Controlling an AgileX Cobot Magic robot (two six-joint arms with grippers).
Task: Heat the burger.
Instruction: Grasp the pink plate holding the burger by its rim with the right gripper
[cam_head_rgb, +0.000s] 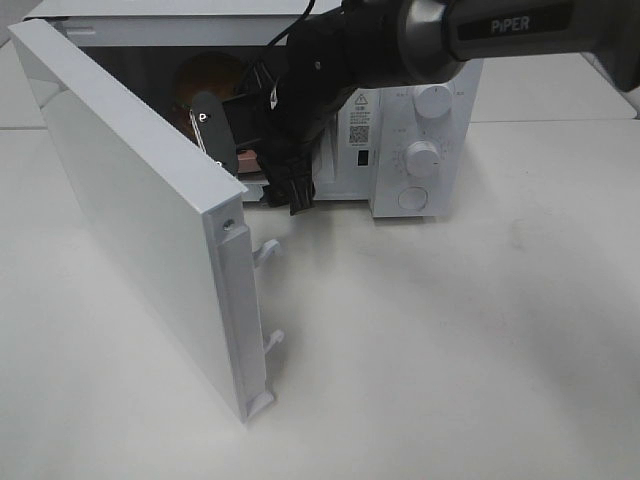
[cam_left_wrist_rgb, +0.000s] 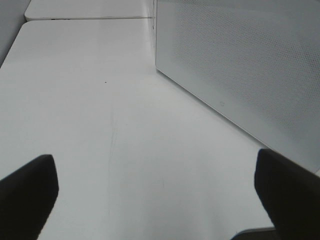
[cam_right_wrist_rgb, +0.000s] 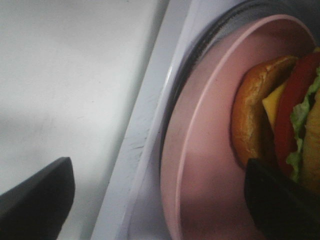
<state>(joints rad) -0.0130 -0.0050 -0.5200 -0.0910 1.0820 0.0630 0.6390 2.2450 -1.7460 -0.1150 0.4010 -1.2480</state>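
The burger (cam_head_rgb: 208, 78) sits on a pink plate (cam_head_rgb: 248, 157) inside the white microwave (cam_head_rgb: 415, 150), whose door (cam_head_rgb: 130, 200) stands wide open to the left. In the right wrist view the burger (cam_right_wrist_rgb: 280, 115) shows bun, cheese, red layer and lettuce on the plate (cam_right_wrist_rgb: 205, 150). My right gripper (cam_head_rgb: 255, 165) reaches into the oven mouth, open, its fingers (cam_right_wrist_rgb: 35, 200) straddling the plate's front rim without closing on it; it also shows in the right wrist view (cam_right_wrist_rgb: 160, 200). My left gripper (cam_left_wrist_rgb: 157, 200) is open and empty over the bare table.
The door's latch hooks (cam_head_rgb: 268, 250) stick out at its free edge. Two knobs (cam_head_rgb: 432, 100) and a round button (cam_head_rgb: 412, 198) are on the control panel. A white dotted panel (cam_left_wrist_rgb: 240, 65) stands close beside the left gripper. White table (cam_head_rgb: 450, 350) lies in front.
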